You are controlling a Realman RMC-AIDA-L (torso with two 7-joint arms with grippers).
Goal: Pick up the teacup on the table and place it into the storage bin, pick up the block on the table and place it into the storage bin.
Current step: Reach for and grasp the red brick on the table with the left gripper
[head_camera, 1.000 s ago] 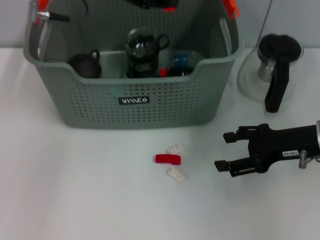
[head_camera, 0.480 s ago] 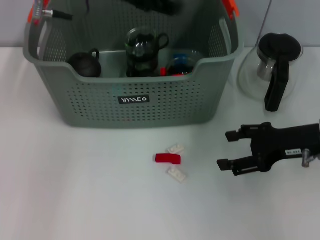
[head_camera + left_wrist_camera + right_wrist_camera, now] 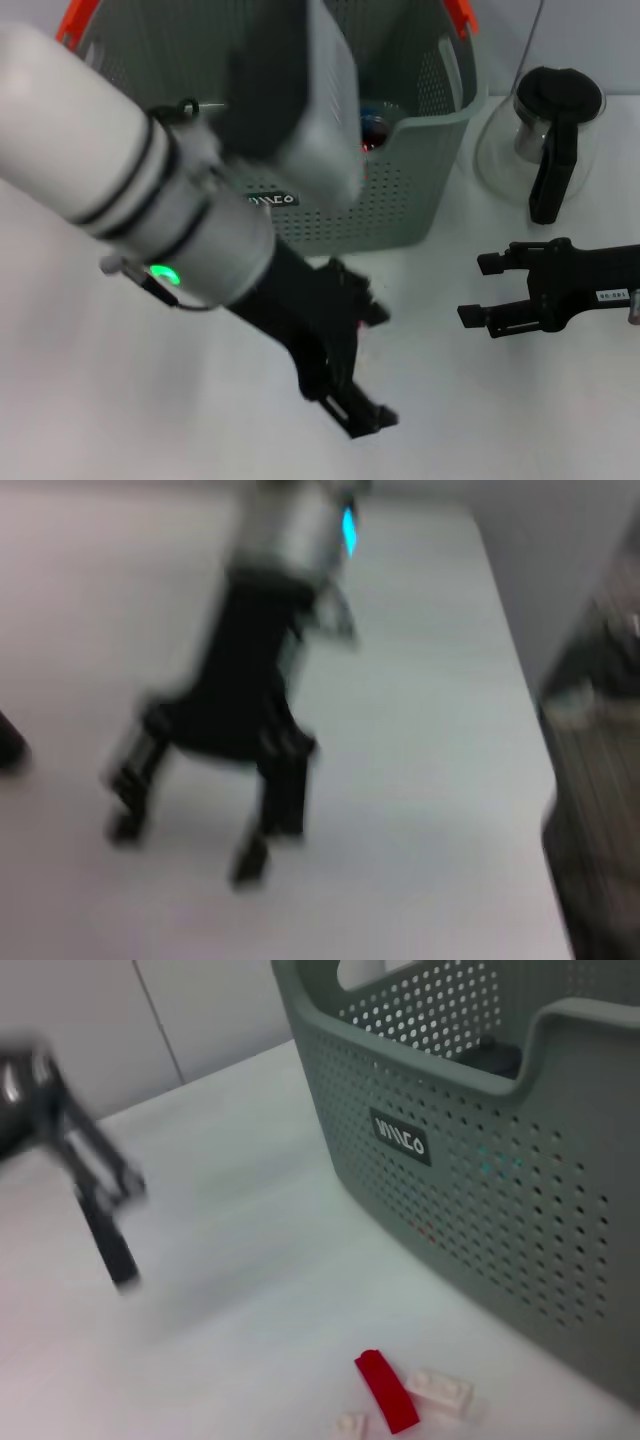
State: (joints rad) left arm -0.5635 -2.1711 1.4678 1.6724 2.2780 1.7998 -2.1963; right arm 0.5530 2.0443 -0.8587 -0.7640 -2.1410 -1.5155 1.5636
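Observation:
The grey-green storage bin stands at the back of the table, mostly covered by my left arm. It also shows in the right wrist view. A red block lies on the table in front of the bin, between two small white blocks. In the head view my left gripper hangs over that spot and hides the blocks. It is a blurred shape in the right wrist view. My right gripper is open and empty, low over the table to the right of the blocks. No teacup shows on the table.
A glass pot with a black lid and handle stands at the back right, beside the bin. The left wrist view shows my right gripper from afar and the table's edge with the floor beyond it.
My left arm has swung from over the bin down in front of it, now covering the blocks in the head view. My right gripper has drawn back a little to the right, still open.

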